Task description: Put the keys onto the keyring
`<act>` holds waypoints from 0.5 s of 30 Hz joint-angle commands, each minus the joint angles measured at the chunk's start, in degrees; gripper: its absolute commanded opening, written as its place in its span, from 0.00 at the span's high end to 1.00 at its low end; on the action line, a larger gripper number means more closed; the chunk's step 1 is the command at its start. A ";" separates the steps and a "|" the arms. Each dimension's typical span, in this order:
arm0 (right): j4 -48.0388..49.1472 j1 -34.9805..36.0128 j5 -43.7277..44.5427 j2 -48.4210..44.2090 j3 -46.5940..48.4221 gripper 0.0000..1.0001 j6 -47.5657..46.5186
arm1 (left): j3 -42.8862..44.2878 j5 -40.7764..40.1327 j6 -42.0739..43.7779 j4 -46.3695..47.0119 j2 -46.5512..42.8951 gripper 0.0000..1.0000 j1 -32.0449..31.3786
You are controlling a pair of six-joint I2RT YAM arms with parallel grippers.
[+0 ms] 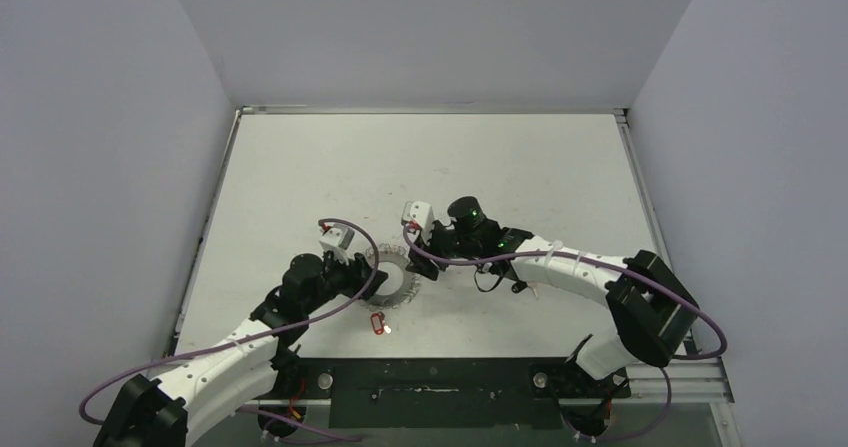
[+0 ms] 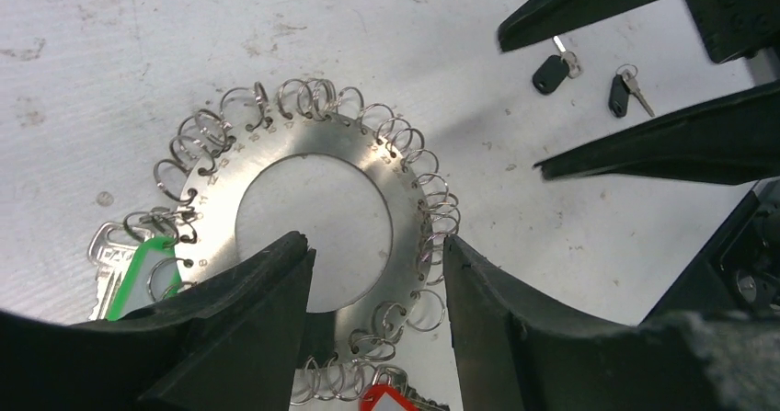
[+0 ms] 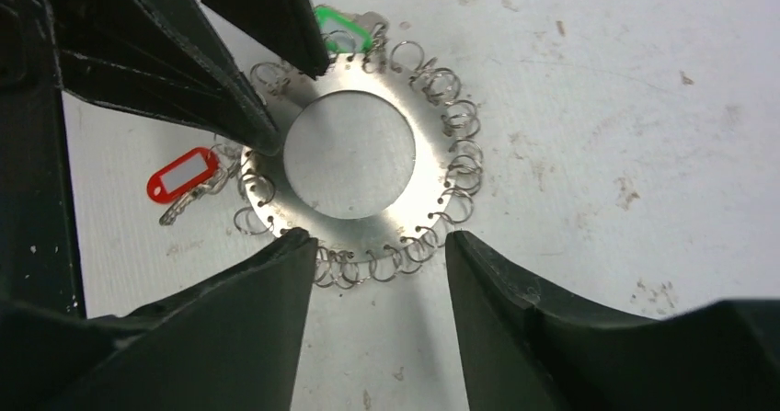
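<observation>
Judging from the layout, the task is assessed as half done: 2 of 4 keys are seen on the keyring (image 2: 303, 135). The keyring lies flat on the table (image 2: 138, 43) between the 2 arms, with its green tag (image 2: 138, 273) at 1 side and a red tag (image 3: 184, 176) at its rim. The other 2 keys lie loose on the table, side by side and apart from the keyring, by the right arm's wrist, well behind the fingers of the right gripper (image 3: 377, 241). Its jaws are seen part open and empty. The left gripper (image 2: 377, 245) is set astride the keyring's band with its jaws part open, 1 finger over the central hole and 1 at the outer edge. No grip on the keyring is made out. Pickup and threading of both loose keys are left to do.
</observation>
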 commanded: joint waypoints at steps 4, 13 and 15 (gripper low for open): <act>13.29 -5.40 5.64 -7.87 -4.53 0.27 10.21 | 5.81 -9.33 -4.76 -10.01 0.00 0.44 0.37; 14.01 -12.61 12.21 -11.32 -5.73 0.00 18.20 | 13.02 -11.43 -4.56 -19.00 6.49 0.38 1.80; 11.58 -14.50 15.35 -11.34 -4.16 0.00 20.82 | 14.55 -11.77 -4.62 -20.96 8.58 0.36 2.40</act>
